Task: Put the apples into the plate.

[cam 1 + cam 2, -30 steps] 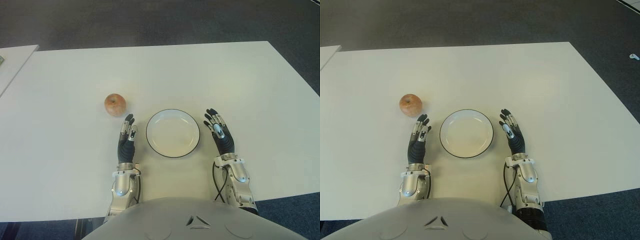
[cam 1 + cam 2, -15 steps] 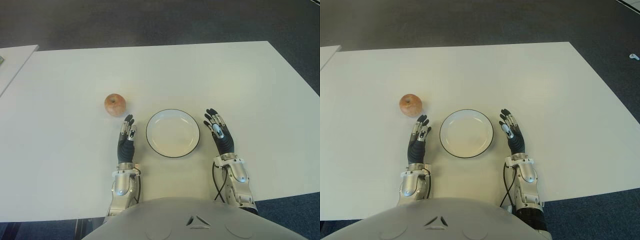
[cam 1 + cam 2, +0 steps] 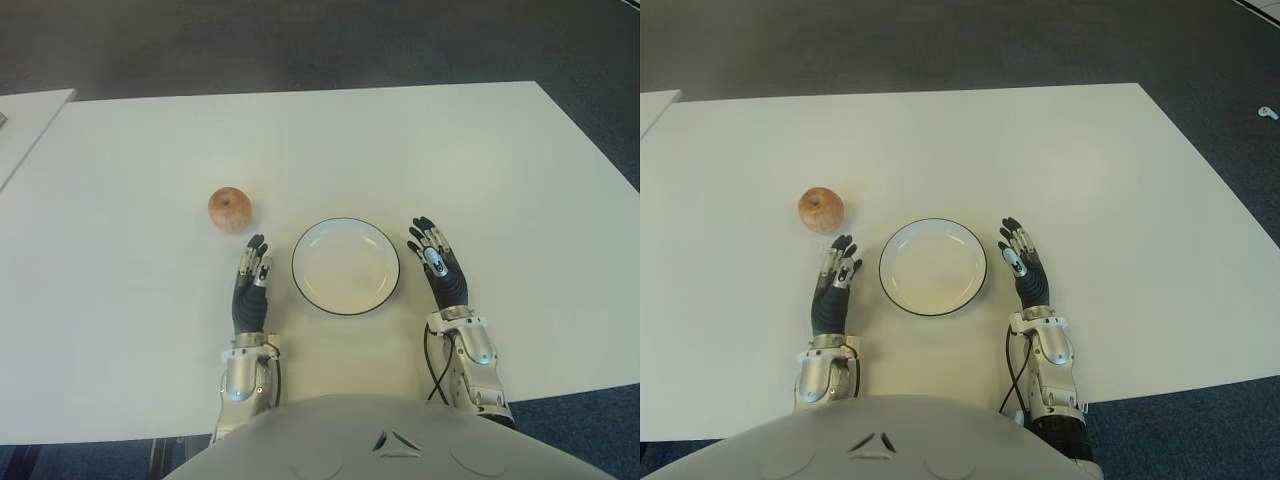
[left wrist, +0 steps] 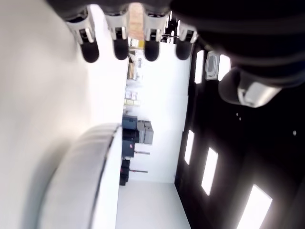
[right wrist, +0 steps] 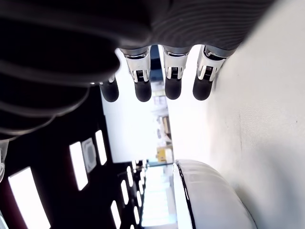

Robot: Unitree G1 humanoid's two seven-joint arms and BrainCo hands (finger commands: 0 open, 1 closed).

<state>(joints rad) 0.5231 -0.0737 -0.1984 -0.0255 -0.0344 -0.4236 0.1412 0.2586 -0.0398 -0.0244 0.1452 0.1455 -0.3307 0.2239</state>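
Note:
One red-orange apple [image 3: 230,209] sits on the white table [image 3: 480,160], left of and slightly beyond a white plate [image 3: 346,265] with a dark rim, which holds nothing. My left hand [image 3: 252,275] hovers edge-on between apple and plate, fingers stretched out, its fingertips a short way short of the apple. In the left wrist view a sliver of the apple [image 4: 136,12] shows between the straight fingers [image 4: 121,47], with the plate's rim [image 4: 81,171] beside. My right hand [image 3: 436,262] shows just right of the plate, fingers extended and holding nothing.
A second white table's corner [image 3: 25,120] shows at the far left. Dark carpet [image 3: 300,45] lies beyond the table's far edge. My torso [image 3: 390,440] fills the bottom of the eye views.
My left hand has drawn back slightly toward my body and a little leftward. The apple, plate and right hand have not moved.

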